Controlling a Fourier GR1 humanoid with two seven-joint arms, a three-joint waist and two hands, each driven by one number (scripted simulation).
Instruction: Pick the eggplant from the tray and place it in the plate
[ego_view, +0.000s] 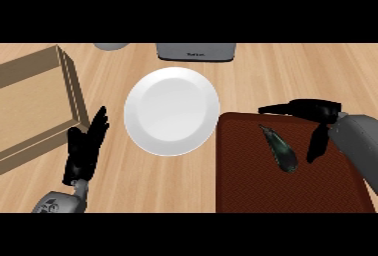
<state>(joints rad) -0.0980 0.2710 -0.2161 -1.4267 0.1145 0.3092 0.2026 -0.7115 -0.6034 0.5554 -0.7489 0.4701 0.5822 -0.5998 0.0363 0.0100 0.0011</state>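
A dark, slender eggplant (279, 149) lies on the brown tray (251, 185) at the lower right. My right hand (316, 112) hovers over the tray's far right part, just right of the eggplant, with thumb and fingers spread apart and nothing between them. A white plate (171, 111) sits on the wooden counter to the left of the tray, with nothing on it. At the lower left my left hand (83, 150) rests open, fingers pointing up, beside the plate.
A light wooden box (33, 102) fills the left side of the counter. A grey appliance (196, 51) stands at the back, behind the plate. A grey rounded object (111, 46) shows at the back left edge.
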